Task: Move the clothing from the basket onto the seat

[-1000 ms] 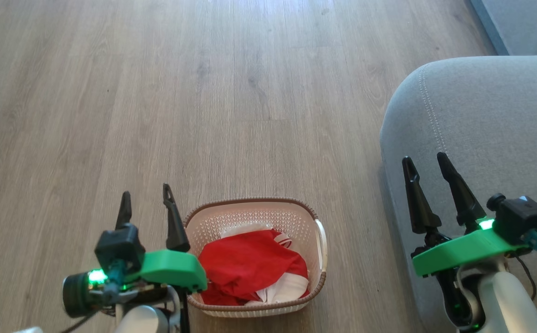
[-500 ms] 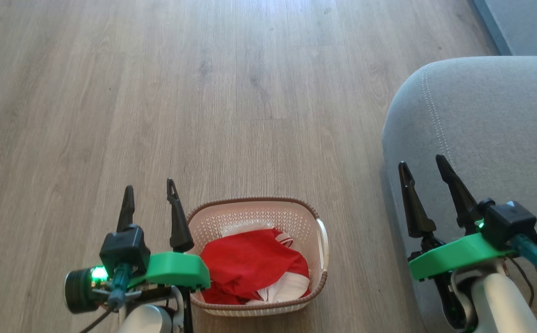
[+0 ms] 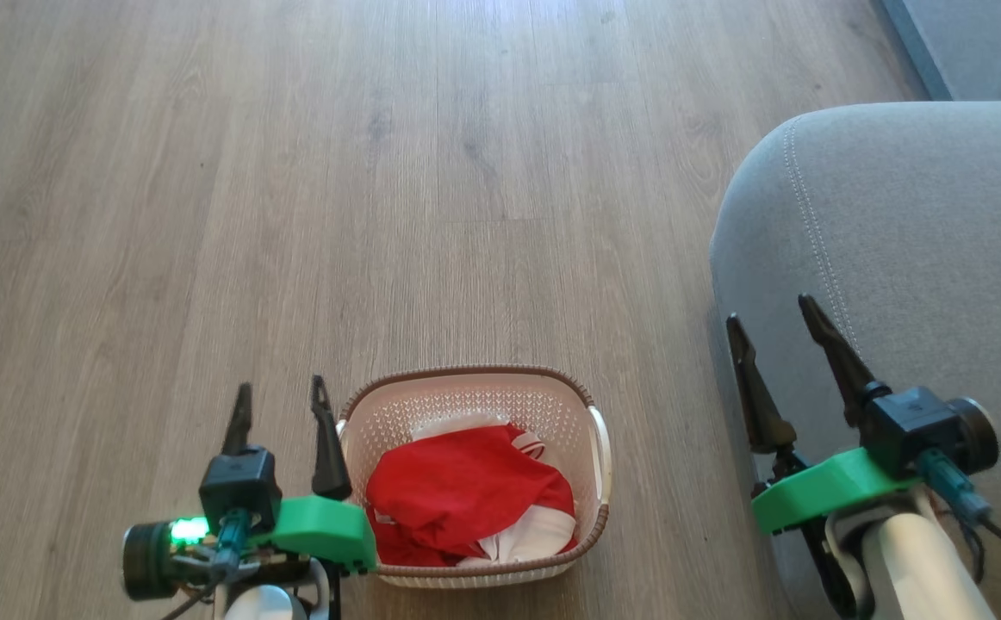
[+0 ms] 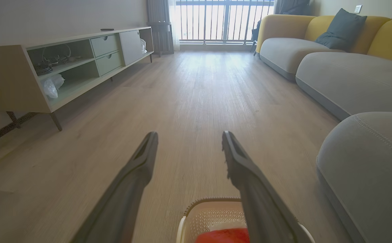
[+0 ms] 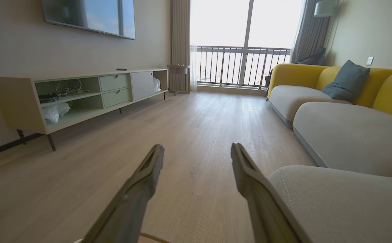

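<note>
- Since the earlier frame, both arms have slid back toward 6 o'clock in head view: the left gripper (image 3: 280,385) sits lower, and the right gripper (image 3: 767,310) has dropped and edged toward 9 o'clock. Basket, clothing & seat haven't budged.
- Head view: basket (image 3: 466,373) is at 6 o'clock on the wood floor (image 3: 380,172), with the red-and-white clothing (image 3: 466,491) bunched inside.
  - Seat (image 3: 914,224) fills 3 o'clock and is bare as far as shown.
  - Left gripper is at 7 o'clock, just beside the basket rim, fingers spread & empty.
  - Right gripper is at 4 o'clock over the seat's left edge, fingers also apart, nothing between them.
- Left wrist view: fingers wide apart, pointing down the room. Basket rim & a strip of red sit at 6 o'clock, partly behind one finger. Seat is at 4 o'clock; cabinet (image 4: 64,67) at 10 o'clock.
- Right wrist view: fingers splayed, empty; seat corner at 5 o'clock; more sofa (image 5: 347,135) at 3 o'clock.
- Progress, my read: nothing moved yet. All of it is left: reach in, grab, carry over, drop, prob. more than once.
- Hard to tell: how many garments are in the heap, what lies under it, the basket's near wall (partly behind the left gripper), and the seat past the frame edge.
</note>
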Controlling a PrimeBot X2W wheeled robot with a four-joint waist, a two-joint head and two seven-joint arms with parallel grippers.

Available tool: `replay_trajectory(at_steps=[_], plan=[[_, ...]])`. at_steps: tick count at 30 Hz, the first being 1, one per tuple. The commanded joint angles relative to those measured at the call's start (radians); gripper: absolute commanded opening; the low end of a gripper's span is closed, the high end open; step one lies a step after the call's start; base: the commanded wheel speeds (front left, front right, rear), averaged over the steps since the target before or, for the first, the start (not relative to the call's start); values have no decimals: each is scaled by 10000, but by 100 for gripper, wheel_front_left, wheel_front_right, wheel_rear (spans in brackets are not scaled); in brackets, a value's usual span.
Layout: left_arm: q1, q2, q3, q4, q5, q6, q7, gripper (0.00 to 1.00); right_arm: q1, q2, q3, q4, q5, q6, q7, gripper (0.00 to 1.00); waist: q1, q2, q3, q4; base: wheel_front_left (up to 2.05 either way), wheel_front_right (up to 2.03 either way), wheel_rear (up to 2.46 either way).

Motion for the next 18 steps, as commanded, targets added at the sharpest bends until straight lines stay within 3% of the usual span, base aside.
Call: replay_trajectory(at_steps=[1, 2, 6, 10, 18], plan=[[-327, -35, 328, -272, 93, -70, -126, 100, -525, 39, 227, -247, -163, 0, -134, 100, 0, 0, -1, -3, 0, 0, 0], [-338, -43, 344, -147, -17, -380, -126, 100, -485, 54, 171, 132, -92, 0, -134, 100, 0, 0, -5, -7, 0, 0, 0], [-312, -47, 206, 207, -188, -666, -126, 100, -555, 61, 195, 686, -110, 0, -134, 100, 0, 0, -31, -3, 0, 0, 0], [-303, -49, 162, 478, -926, -1233, -126, 100, -609, 79, 224, 839, -81, 0, -134, 100, 0, 0, -61, -18, 0, 0, 0], [-320, -50, 176, 488, -601, -1363, -126, 100, -701, 72, 278, 907, -108, 0, -134, 100, 0, 0, -75, -54, 0, 0, 0]])
